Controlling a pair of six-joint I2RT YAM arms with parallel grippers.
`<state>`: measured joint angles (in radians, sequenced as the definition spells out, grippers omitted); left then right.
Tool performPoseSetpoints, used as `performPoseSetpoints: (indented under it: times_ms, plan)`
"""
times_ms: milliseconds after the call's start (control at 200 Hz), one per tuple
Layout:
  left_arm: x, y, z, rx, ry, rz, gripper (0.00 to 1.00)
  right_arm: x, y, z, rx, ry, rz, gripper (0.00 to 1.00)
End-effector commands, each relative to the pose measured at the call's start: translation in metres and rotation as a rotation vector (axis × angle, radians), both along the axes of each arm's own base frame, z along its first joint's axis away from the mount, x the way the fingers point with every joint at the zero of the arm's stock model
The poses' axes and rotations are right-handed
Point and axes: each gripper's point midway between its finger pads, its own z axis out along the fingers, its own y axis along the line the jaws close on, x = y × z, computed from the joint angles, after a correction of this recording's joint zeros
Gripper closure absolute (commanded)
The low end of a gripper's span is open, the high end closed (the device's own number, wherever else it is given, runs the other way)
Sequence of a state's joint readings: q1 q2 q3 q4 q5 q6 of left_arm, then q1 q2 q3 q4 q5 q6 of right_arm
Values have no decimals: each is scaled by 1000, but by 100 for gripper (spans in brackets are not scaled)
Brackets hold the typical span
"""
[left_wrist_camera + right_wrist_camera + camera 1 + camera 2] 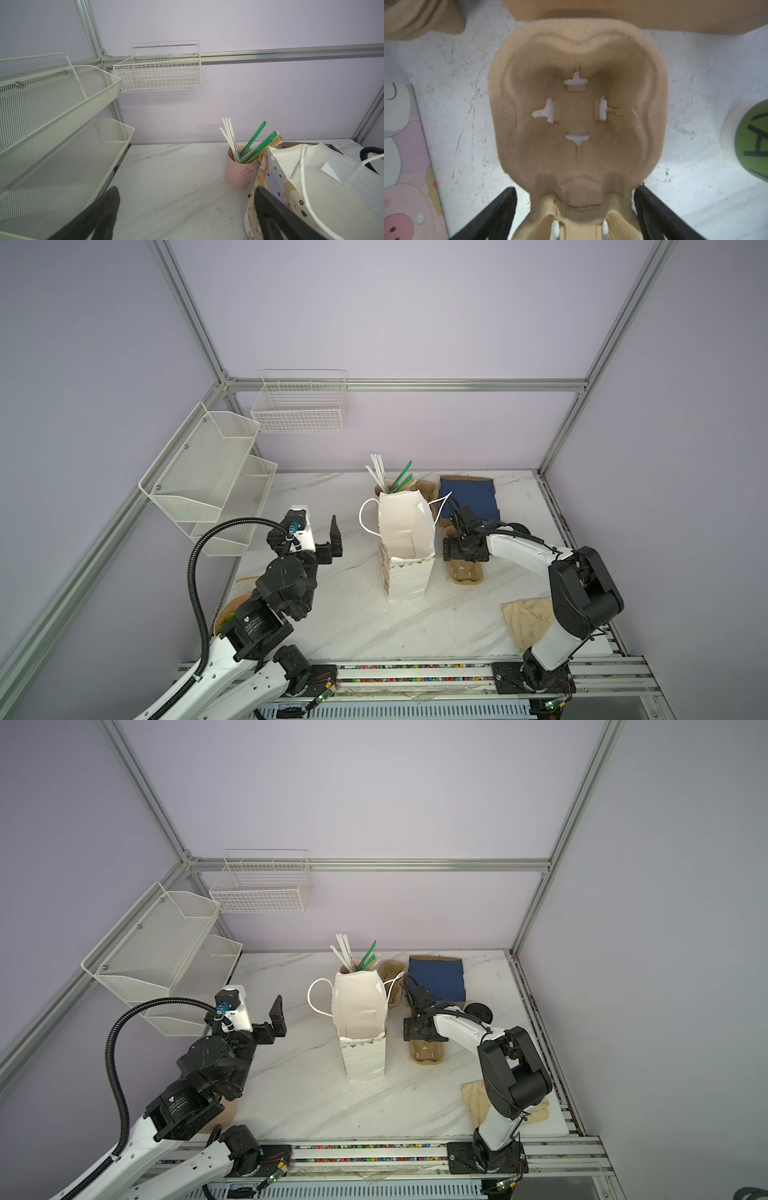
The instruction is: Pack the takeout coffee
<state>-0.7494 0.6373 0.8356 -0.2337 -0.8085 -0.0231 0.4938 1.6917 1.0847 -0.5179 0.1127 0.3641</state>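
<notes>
Takeout coffee [749,143] sits near pulp tray [577,104]; R claw [575,188], wide open & empty, straddles tray neck, so skewed pinch could swing tray, topple coffee; L claw [187,189] open, empty.

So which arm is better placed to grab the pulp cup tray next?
Likely the right. The right gripper sits directly over the cup tray, its open jaws straddling the tray's narrow middle. The left gripper hovers open beyond the paper bag, which stands between it and the tray.
</notes>
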Motion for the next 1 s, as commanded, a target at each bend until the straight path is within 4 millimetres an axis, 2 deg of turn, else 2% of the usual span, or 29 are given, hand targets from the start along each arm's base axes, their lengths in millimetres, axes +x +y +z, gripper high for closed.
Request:
performPoseSetpoints:
  times_ms: [0, 370, 465, 605, 710, 835, 995]
  plan:
    - [3, -6, -8, -2, 7, -21, 0, 1, 0, -4, -14, 4, 11, 11]
    - [8, -16, -15, 11, 44, -45, 0, 1, 1, -9, -19, 11, 14, 15]
    - [9, -18, -18, 10, 53, -51, 0, 1, 2, -7, -13, 6, 14, 20]
    - [8, -20, -20, -49, 92, -60, 0, 1, 1, -1, -4, -1, 2, 21]
    - [3, -22, -35, -150, 191, -71, 0, 0, 1, 4, 8, -7, -13, 22]
    - [-9, -32, -68, -289, 338, -111, 0, -2, -4, 18, 11, -32, -35, 22]
    - [-24, -39, -105, -448, 458, -135, 0, -2, -8, 51, 34, -100, -62, 22]
